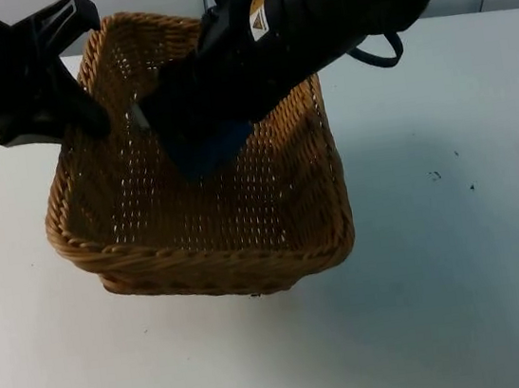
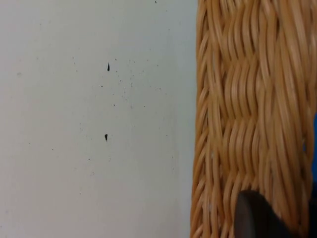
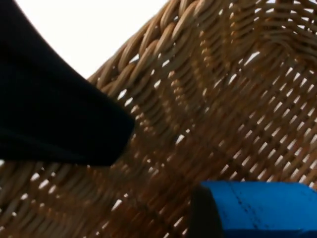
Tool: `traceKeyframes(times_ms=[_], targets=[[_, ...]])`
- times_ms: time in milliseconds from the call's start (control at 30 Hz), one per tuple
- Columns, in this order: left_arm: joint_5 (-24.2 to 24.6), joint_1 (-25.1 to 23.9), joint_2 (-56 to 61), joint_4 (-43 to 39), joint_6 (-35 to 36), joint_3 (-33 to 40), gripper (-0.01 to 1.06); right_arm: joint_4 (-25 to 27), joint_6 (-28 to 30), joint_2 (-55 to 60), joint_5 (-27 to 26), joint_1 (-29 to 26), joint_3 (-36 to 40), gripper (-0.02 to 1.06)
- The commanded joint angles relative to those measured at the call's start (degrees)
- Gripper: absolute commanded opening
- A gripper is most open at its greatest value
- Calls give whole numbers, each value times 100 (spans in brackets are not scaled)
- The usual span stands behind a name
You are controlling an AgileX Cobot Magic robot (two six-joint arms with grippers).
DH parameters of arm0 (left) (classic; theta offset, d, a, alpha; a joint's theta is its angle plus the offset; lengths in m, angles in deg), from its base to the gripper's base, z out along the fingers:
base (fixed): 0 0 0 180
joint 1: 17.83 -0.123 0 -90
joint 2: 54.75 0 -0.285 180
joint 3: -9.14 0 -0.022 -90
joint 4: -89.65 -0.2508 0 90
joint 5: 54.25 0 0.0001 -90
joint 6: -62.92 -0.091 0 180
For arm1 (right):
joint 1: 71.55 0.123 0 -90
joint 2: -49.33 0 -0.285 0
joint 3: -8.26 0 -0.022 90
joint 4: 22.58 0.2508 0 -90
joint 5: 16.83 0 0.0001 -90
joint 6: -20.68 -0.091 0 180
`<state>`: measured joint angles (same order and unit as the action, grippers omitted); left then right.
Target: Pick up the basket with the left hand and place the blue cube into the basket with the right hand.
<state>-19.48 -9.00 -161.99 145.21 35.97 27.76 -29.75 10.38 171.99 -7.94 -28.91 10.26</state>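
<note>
The right gripper (image 1: 197, 143) pinches the blue cube (image 1: 215, 149) inside the basket (image 1: 220, 257) — the left gripper (image 1: 87, 116) clamps the rim at ten o'clock, held up above the white table (image 1: 461, 273).

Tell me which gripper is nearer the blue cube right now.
Right. The right gripper is inside the basket with the blue cube at its fingertips. The left gripper is at the basket's left rim, off to the cube's side.
</note>
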Motion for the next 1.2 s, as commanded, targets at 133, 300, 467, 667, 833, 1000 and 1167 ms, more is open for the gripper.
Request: traceKeyframes(times_ms=[133, 300, 467, 667, 833, 1000, 1167], targets=[[7, 31, 83, 396, -5, 14, 0, -26, 23, 41, -145, 16, -41, 0], [7, 31, 83, 404, -22, 14, 0, -26, 23, 41, -145, 16, -41, 9], [7, 31, 83, 404, -22, 14, 0, -26, 36, 41, -145, 16, -41, 42], [-19, 31, 83, 404, -24, 14, 0, -70, 218, -49, -132, 16, -41, 81], [-40, 31, 83, 404, -33, 14, 0, -70, 336, -382, -57, 16, -41, 86], [-100, 31, 83, 404, -33, 14, 0, -70, 336, -914, 252, 16, -41, 86], [-275, 31, 71, 404, -33, 4, 0, -70, 498, -1689, 843, 16, -41, 86]])
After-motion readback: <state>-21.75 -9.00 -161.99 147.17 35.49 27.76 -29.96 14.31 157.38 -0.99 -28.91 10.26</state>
